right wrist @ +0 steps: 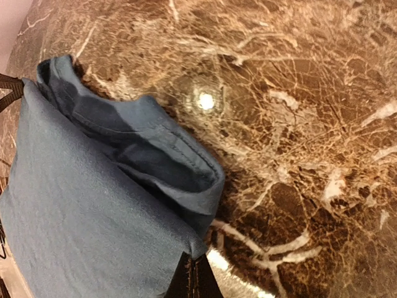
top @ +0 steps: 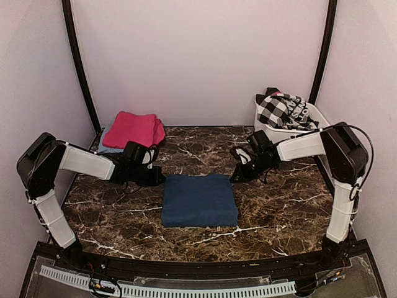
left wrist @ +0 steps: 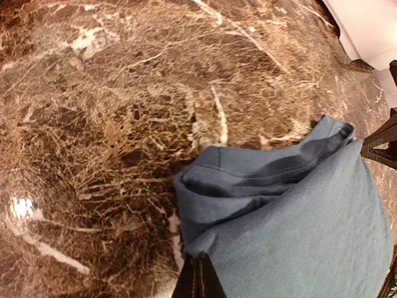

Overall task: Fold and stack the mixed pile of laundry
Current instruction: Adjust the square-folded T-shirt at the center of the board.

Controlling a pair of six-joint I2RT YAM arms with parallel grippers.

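Dark brown marble surface (top: 279,211), white-veined, boxed in by pale lilac walls and two black curved poles. At mid-surface, between the two arms: navy-blue sheet (top: 200,200), folded to a thick square, lying flat. Left jaws low at its far left corner, right jaws low at its far right corner, one arm coming in from each side. Left jaws clenched, pinching that corner of the sheet; from the left wrist, blue cloth running right down into the closed tips, hemmed layers just beyond them gaping in a loose fold. Right jaws likewise clenched on the opposite corner; from the right wrist, the same gaping hem, cloth meeting the tips at the bottom of the view. Rest of the pile well apart from both jaws: magenta-pink cloth (top: 131,128), folded, resting on a light-blue piece (top: 107,148) at the far left corner of the surface, behind the left arm; black-and-white checked garment (top: 282,108) heaped in a white tub (top: 285,131) at the far right corner, behind the right arm.
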